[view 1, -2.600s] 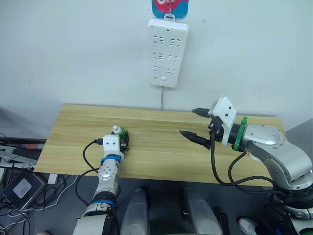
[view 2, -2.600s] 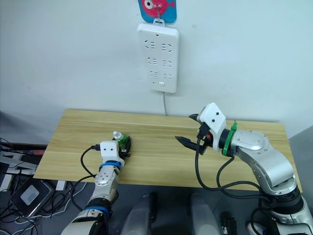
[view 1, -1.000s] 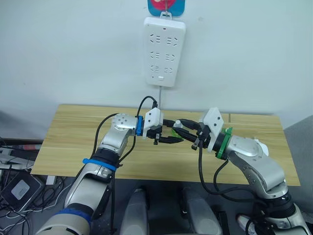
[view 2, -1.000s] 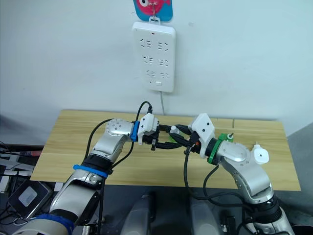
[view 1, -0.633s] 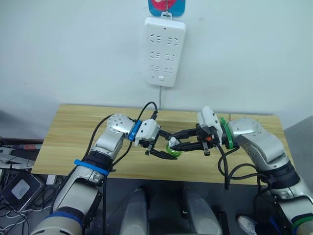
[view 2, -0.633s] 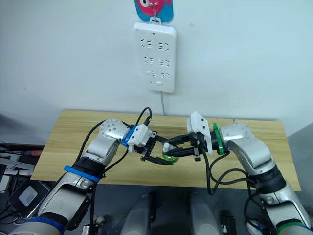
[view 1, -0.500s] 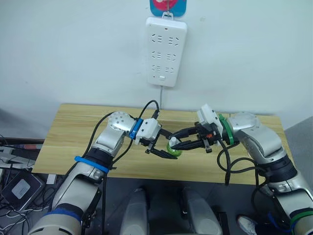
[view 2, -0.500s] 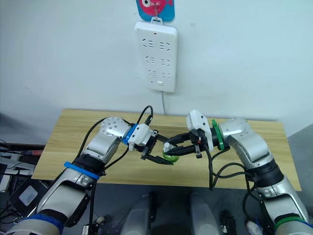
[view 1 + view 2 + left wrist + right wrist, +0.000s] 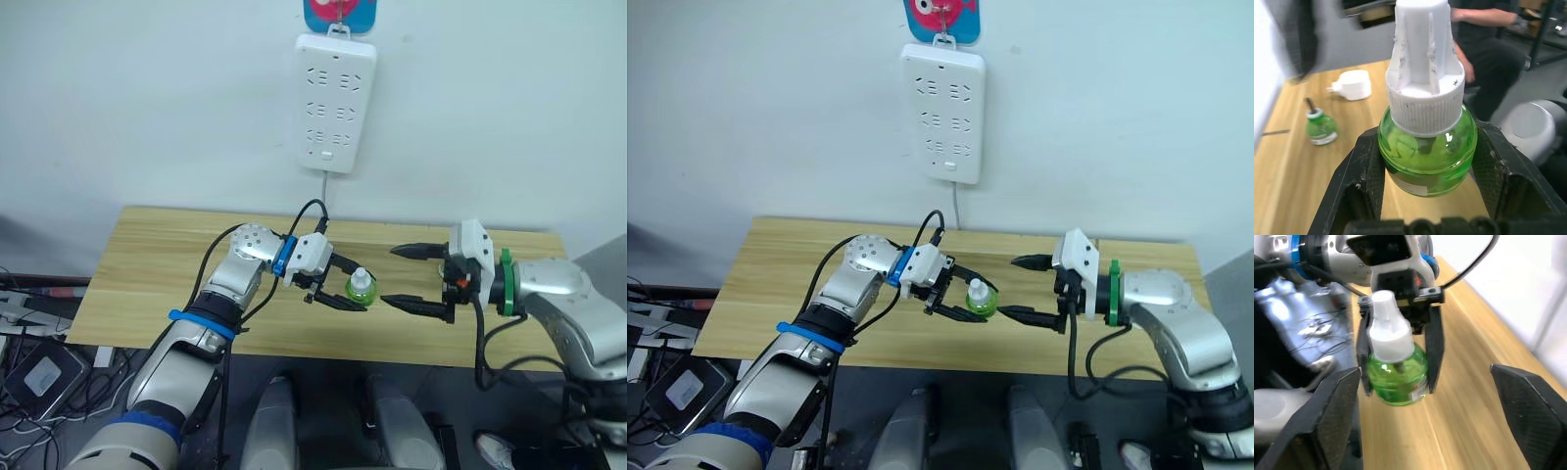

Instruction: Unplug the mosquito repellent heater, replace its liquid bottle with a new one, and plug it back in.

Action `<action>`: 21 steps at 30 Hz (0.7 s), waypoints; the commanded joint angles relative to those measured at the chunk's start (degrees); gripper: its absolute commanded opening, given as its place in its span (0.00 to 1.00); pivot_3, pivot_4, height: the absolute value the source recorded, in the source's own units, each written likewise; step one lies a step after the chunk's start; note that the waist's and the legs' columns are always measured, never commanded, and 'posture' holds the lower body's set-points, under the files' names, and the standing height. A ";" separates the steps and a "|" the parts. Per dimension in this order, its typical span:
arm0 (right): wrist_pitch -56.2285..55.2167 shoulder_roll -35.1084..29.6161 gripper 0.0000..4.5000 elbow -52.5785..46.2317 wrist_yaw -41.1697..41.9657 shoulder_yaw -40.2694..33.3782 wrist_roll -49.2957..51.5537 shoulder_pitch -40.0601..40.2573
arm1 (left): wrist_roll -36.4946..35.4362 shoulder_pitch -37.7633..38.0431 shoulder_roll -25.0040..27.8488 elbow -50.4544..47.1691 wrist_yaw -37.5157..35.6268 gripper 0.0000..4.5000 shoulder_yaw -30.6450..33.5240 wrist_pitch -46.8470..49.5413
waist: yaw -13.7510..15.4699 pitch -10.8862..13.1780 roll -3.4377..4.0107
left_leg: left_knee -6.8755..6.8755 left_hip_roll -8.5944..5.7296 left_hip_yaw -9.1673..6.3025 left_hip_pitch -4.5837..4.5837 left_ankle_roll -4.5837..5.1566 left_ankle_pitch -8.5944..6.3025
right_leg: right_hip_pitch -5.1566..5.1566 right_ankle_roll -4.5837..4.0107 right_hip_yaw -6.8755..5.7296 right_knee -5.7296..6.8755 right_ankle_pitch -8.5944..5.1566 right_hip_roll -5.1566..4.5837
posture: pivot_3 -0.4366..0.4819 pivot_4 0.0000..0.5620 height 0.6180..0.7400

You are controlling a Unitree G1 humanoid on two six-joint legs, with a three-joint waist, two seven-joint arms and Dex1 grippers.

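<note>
Your left gripper [image 9: 351, 287] clamped on the green liquid bottle [image 9: 361, 289] above the table [image 9: 147, 255], your right gripper [image 9: 409, 279] spread wide and empty just beside the bottle, the mosquito repellent heater [image 9: 1354, 84] lying on the table beyond the bottle, near a second green bottle [image 9: 1319, 127].

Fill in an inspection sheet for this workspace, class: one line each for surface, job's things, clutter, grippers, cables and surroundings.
Surface: wooden table.
Job's things: green liquid bottle with a white cap, held above the table; white heater and a second green bottle on the table.
Clutter: black box and tangled cables on the floor left of the table.
Grippers: left gripper shut on the bottle; right gripper open, apart from it.
Cables: power strip's cord runs down behind the table.
Surroundings: white power strip on the wall; seated person.
</note>
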 commanded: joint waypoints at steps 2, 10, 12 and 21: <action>7.13 8.16 1.00 -11.80 -17.33 2.11 -1.42 1.60 | 1.00 -1.82 -1.54 0.52 5.17 0.50 2.78 2.27 | -0.35 -0.01 0.01 | 0.01 0.02 -0.02 0.00 -0.01 0.00 | -0.03 0.00 0.01 0.05 0.00 0.04 | 0.41 0.52 1.00; 8.43 11.78 0.91 -10.41 -25.68 6.13 -6.03 0.61 | 2.10 -3.44 -2.66 2.41 5.09 0.50 3.11 1.72 | -0.32 -0.02 0.03 | 0.00 -0.01 0.01 -0.03 -0.01 0.00 | -0.03 0.01 0.01 -0.03 0.00 -0.01 | 0.39 0.52 1.00; 7.28 12.14 0.79 -9.50 -26.09 6.51 -6.67 0.62 | 2.30 -3.92 -2.95 2.93 4.94 0.50 3.09 1.58 | -0.31 -0.02 0.03 | 0.00 -0.01 0.00 -0.04 -0.01 0.00 | -0.02 0.00 -0.01 -0.03 0.00 -0.01 | 0.39 0.52 1.00; 6.48 12.42 0.24 -8.77 -25.24 7.43 -6.19 0.09 | 3.24 -4.21 -3.52 3.96 4.66 0.50 3.24 0.72 | -0.38 -0.02 0.03 | -0.01 0.00 0.01 -0.04 0.00 0.00 | -0.04 0.00 -0.02 -0.02 0.00 0.00 | 0.39 0.52 1.00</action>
